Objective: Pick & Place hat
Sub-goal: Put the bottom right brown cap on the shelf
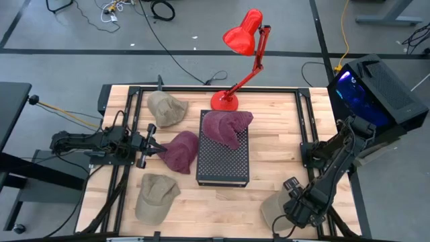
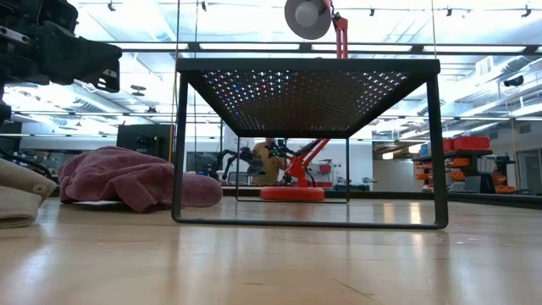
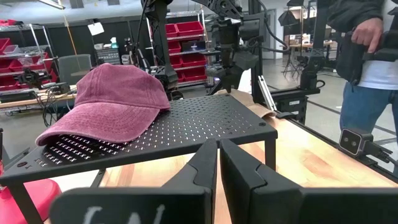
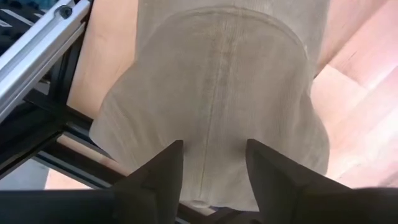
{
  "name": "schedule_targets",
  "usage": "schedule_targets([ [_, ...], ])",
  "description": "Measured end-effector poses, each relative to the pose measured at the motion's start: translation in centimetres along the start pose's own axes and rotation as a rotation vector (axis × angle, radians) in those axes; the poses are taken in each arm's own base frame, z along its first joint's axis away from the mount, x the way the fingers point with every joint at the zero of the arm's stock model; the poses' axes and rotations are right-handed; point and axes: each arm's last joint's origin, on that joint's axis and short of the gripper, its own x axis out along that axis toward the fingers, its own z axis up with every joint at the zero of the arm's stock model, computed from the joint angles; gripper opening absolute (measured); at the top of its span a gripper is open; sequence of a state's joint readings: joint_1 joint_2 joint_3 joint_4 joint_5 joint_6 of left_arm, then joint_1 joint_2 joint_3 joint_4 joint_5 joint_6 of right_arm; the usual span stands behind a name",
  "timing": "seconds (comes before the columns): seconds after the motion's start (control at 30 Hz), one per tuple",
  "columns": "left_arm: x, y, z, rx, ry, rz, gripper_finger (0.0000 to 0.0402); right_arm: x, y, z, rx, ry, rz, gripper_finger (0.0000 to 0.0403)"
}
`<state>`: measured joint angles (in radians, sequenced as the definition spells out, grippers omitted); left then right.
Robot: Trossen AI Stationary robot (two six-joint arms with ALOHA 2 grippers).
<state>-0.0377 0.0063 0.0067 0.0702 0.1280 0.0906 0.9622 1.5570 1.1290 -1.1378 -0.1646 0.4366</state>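
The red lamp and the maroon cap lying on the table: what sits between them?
In the high view, the black perforated stand fills that stretch, with a second maroon cap on top, between the red lamp and the maroon cap on the table.

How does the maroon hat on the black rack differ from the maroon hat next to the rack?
The hat on the rack sits raised on the perforated black rack; the other maroon hat lies on the wooden table. The left gripper is beside the table one, apart from the rack one. Both are maroon caps.
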Motion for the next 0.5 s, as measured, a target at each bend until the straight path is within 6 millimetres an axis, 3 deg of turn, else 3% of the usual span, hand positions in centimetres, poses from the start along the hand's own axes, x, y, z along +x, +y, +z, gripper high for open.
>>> schedule_targets([
  [0.27,0.0,0.0,0.0,0.000,0.000,0.000,0.0025,0.2,1.0,-0.5,-0.026,-0.007,-0.016,0.0214],
  [0.5,0.0,0.0,0.0,0.000,0.000,0.000,0.0025,0.3,1.5,-0.6,-0.018,-0.018,-0.019,0.0217],
])
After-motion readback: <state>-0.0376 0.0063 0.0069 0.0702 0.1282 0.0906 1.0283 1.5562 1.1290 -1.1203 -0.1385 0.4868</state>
